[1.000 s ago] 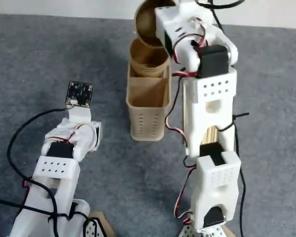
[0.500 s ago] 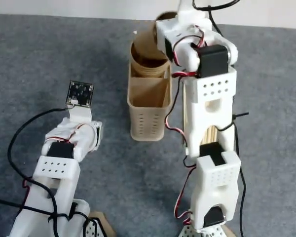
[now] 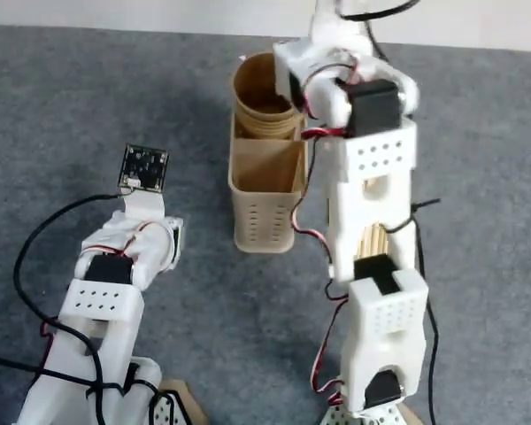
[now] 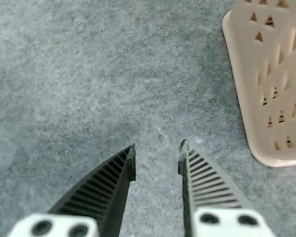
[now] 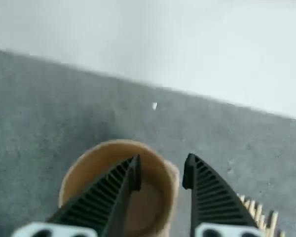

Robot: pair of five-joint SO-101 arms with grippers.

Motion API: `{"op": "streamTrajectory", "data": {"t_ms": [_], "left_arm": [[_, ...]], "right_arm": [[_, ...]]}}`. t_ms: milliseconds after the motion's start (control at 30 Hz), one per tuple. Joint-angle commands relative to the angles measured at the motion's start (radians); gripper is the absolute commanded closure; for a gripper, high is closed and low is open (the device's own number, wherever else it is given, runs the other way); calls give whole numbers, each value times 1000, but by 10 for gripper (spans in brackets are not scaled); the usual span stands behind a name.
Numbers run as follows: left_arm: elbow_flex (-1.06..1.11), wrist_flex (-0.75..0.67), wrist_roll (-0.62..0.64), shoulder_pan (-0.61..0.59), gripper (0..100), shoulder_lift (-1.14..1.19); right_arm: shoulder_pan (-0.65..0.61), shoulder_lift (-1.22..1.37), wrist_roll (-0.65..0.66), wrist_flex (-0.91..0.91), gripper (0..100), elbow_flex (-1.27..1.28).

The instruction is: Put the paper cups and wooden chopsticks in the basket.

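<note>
Nearest us, the left claw (image 4: 157, 148) hangs slightly spread over the worktop (image 4: 64, 74), just beside the basket (image 3: 265, 226). The wooden chopsticks (image 3: 373, 241) lie at the basket's other side, under the right arm. At the basket's far compartment, the right claw (image 5: 161, 158) is part open above the paper cup's (image 5: 89, 163) rim. We fear a crooked dip would snag that rim and tip the cup or the basket.

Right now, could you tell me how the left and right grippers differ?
The left gripper hangs over bare carpet beside the basket; the right gripper is at the paper cup in the basket's far end. Nothing lies between the left gripper's fingers; the right gripper's are above the cup's rim, neither finger inside. Both are open.
</note>
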Motion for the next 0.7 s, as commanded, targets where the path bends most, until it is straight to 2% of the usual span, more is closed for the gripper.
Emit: {"op": "streamTrajectory", "data": {"t_ms": [0,200,367,500,667], "left_arm": [[-4,-15,3,8,829,-19],[-4,-15,3,8,829,-19],[-4,-15,3,8,829,-19],[-4,-17,3,8,829,-19],[-4,-17,3,8,829,-19]], "right_arm": [[-1,38,6,15,846,35],[35,234,6,45,846,140],[48,397,2,39,846,131],[65,395,0,71,846,-28],[74,397,2,194,846,-418]]}}
